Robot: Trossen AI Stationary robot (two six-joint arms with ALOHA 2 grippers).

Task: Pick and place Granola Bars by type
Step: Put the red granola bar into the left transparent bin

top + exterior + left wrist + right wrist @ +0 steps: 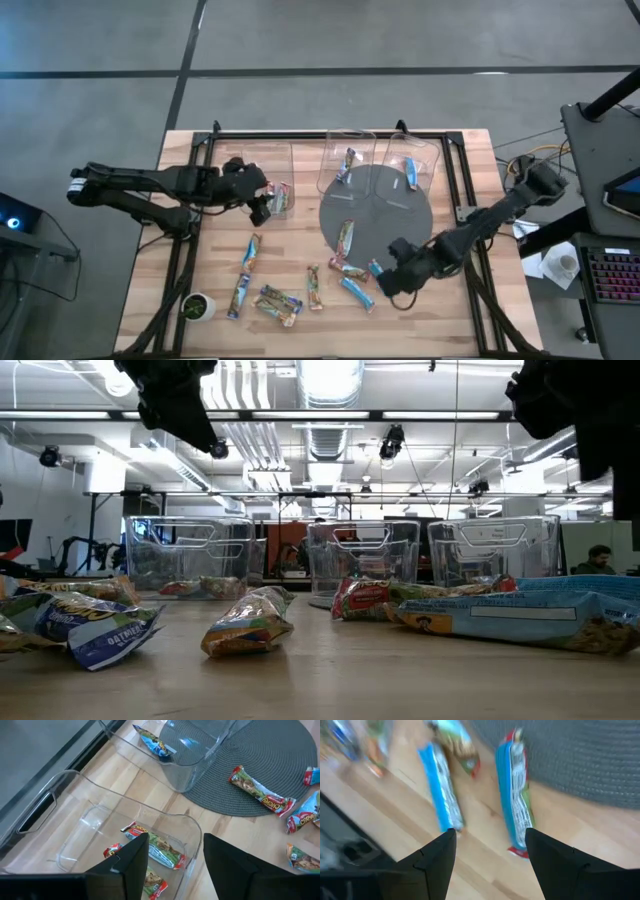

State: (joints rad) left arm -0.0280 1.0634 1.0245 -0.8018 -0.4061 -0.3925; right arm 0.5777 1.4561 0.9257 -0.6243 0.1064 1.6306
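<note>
My left gripper [265, 203] hangs open over the left clear bin [272, 178]. In the left wrist view its fingers frame the red-and-green bars [159, 851] lying on the bin floor, and it holds nothing [175, 840]. My right gripper [392, 280] is open above the table's near right part. In the right wrist view it hovers [490, 832] over two light blue bars [442, 795] [515, 795] lying flat on the wood beside the grey mat [580, 760]. Several more bars [280, 297] lie scattered on the table's near half.
Three clear bins stand along the far side; the middle bin [347, 160] and the right bin [415, 165] each hold a bar. A round grey mat [385, 215] carries a bar [345, 240]. A small plant pot [198, 306] sits near the near left corner.
</note>
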